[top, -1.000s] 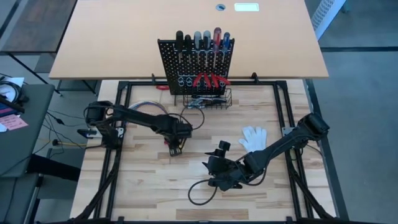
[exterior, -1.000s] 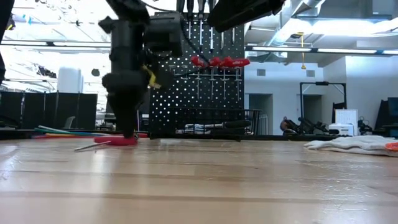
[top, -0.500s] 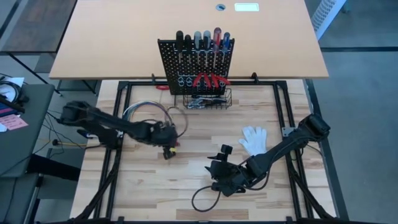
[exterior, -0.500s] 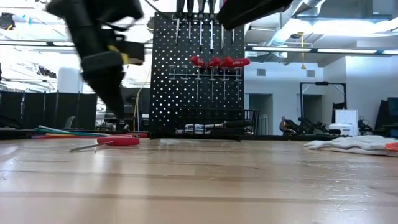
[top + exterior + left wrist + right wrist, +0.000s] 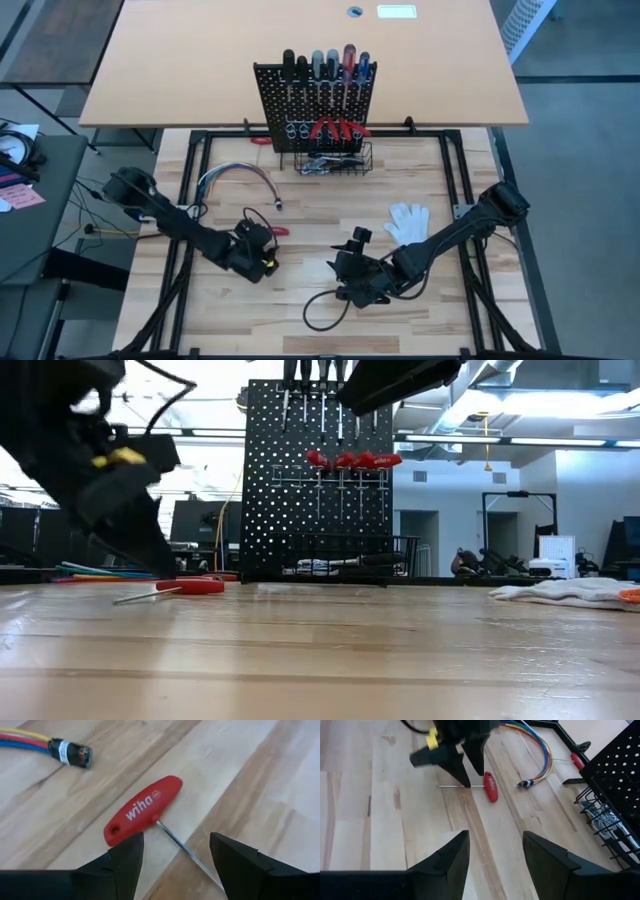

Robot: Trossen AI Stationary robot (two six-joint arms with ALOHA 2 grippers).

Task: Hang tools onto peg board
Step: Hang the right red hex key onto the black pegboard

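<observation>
Left gripper (image 5: 172, 865): low over the wooden surface (image 5: 300, 300) at its left-front part, fingers spread, empty, straddling the thin metal shaft of a red T-handle screwdriver (image 5: 142, 811).

Red T-handle screwdriver: lying flat on the surface, handle marked "wiha", just ahead of the left gripper; not on the board.

Bundle of coloured cables (image 5: 235, 178): curled on the surface behind the screwdriver; its dark plug end lies near the red handle, apart from it.

Peg board (image 5: 315, 105): upright at the rear centre, screwdrivers hung along the top row, red T-handle screwdrivers (image 5: 338, 128) below them, black wire basket (image 5: 335, 160) at its base holding metal tools.

Right gripper (image 5: 492, 857): near the front centre, fingers spread, empty, facing the left gripper across open boards.

White glove (image 5: 408, 220): flat on the surface, right of centre, beside the right arm.
</observation>
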